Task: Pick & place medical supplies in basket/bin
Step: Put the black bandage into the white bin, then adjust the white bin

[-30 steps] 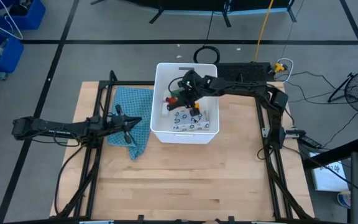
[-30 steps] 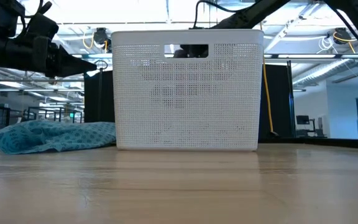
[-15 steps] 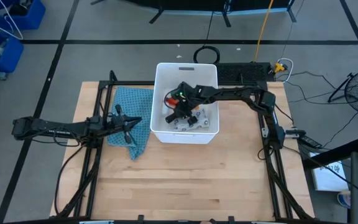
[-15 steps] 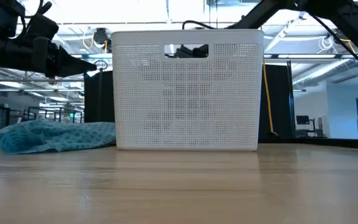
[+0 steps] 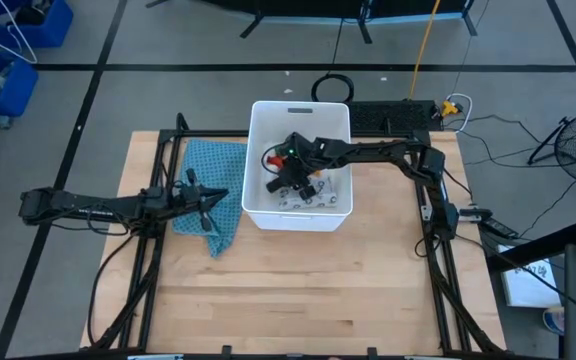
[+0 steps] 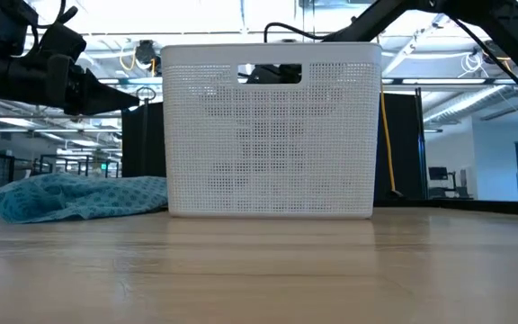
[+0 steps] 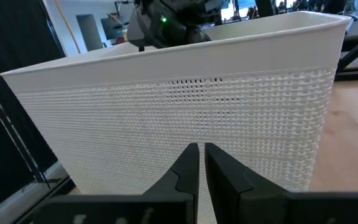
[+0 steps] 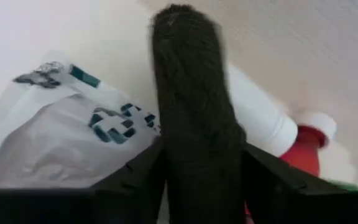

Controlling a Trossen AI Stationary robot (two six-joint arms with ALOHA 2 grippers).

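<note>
right jaws clamp a black oblong (image 8: pixel 194 118) inside the large white rectangular plastic tub (image 5: pixel 260 205), just above the white printed pouch (image 8: pixel 73 137), small white bottle (image 8: pixel 260 118) and orange-red bottle (image 8: pixel 303 149). placing step; next, release and withdraw the right gripper (image 5: pixel 298 180). left gripper (image 7: pixel 199 163), nearly closed and empty, waits beside the tub, over the teal cloth (image 5: pixel 208 165).

A dark, fuzzy-textured black oblong (image 8: pixel 194 118) stands upright between the right gripper (image 8: pixel 197 177) fingers, whose two dark fingers (image 8: pixel 132 180) press against its lower sides. Behind it on one side lies a white flat plastic pouch (image 8: pixel 55 134) printed with dark teal cross marks, and on the other a small white cylindrical bottle (image 8: pixel 260 115) lying tilted, just beside an orange-red bottle with a white cap (image 8: pixel 303 146). The pouch and bottles rest on the pale floor of the white plastic tub (image 8: pixel 272 37).
</note>
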